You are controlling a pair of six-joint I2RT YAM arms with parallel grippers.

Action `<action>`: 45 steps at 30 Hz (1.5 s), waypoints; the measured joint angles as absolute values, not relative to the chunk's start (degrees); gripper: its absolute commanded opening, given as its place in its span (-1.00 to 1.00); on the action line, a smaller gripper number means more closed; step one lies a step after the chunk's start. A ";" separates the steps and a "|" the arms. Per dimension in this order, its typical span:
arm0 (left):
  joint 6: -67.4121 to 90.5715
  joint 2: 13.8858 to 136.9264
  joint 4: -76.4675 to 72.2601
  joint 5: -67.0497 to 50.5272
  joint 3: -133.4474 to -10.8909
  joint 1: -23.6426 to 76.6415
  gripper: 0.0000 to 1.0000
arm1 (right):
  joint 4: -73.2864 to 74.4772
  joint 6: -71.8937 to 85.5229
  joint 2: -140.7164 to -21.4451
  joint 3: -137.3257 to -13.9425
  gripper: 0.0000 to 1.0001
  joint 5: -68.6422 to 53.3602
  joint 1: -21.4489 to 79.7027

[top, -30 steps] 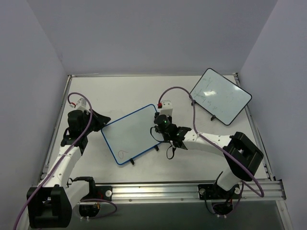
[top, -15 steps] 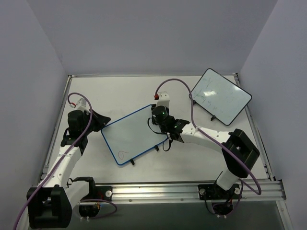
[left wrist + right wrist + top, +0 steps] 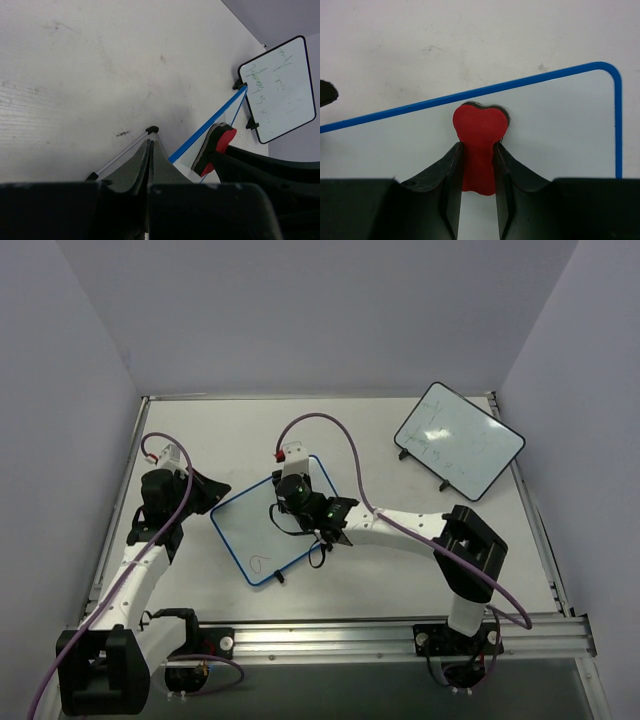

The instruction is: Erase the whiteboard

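Observation:
The blue-rimmed whiteboard (image 3: 262, 532) lies tilted at the table's middle left, with a small red scribble (image 3: 260, 562) near its near corner. My right gripper (image 3: 292, 496) is over the board's upper part, shut on a red eraser (image 3: 480, 125). In the right wrist view the eraser presses on the white surface (image 3: 560, 135) just inside the blue rim (image 3: 520, 85). My left gripper (image 3: 214, 497) is at the board's left corner, and its jaws are closed there (image 3: 149, 146). The eraser (image 3: 216, 146) and the blue rim (image 3: 207, 125) also show in the left wrist view.
A black-rimmed whiteboard (image 3: 458, 440) with faint marks stands at the back right and also shows in the left wrist view (image 3: 277, 90). A thin silver rod with black ends (image 3: 120, 155) lies by the left fingers. The right arm's purple cable (image 3: 340, 445) arcs over the board.
My right gripper has swept left with the eraser, from the board's right edge to its upper middle. The left arm and the board have stayed put.

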State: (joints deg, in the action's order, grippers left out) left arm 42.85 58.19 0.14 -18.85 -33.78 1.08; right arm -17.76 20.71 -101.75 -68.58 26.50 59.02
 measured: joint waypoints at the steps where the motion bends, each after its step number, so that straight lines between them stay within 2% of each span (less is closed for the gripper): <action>1: 42.87 58.19 0.14 -18.85 -33.78 1.08 -0.95 | -17.76 20.71 -101.97 -68.71 -1.00 26.55 59.68; 10: 42.87 58.19 0.14 -18.85 -33.78 1.08 -0.95 | -18.06 21.17 -101.86 -68.07 -1.00 26.55 59.88; 21: 42.87 58.19 0.12 -18.85 -33.78 1.19 -0.95 | -18.26 22.41 -96.29 -60.97 -1.00 26.55 51.37; 28: 42.87 58.19 0.10 -18.81 -33.78 1.65 -0.94 | -18.35 22.59 -94.80 -58.48 -1.00 26.61 50.78; 29: 42.89 58.19 0.03 -18.76 -33.71 1.74 -0.87 | -18.68 22.68 -94.76 -58.02 -1.00 26.61 51.03; 30: 42.87 58.19 -0.34 -18.72 -33.52 1.83 -0.66 | -19.09 22.76 -94.70 -57.47 -1.00 26.61 51.13; 33: 43.07 58.13 -1.87 -18.31 -32.18 1.96 -0.30 | -19.77 23.03 -94.37 -56.40 -1.00 26.83 51.86; 42: 43.09 56.66 -7.75 -16.40 -28.53 1.96 0.03 | -20.53 23.99 -93.08 -53.01 -1.00 27.20 56.16; 45: 43.22 56.69 -9.63 -16.32 -27.75 1.96 0.07 | -20.88 24.10 -92.95 -52.03 -1.00 27.24 57.78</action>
State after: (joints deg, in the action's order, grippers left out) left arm 43.22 56.69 -9.63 -16.32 -27.75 1.96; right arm -20.88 24.10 -92.95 -52.03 27.24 57.78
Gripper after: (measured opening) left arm 0.522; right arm 0.232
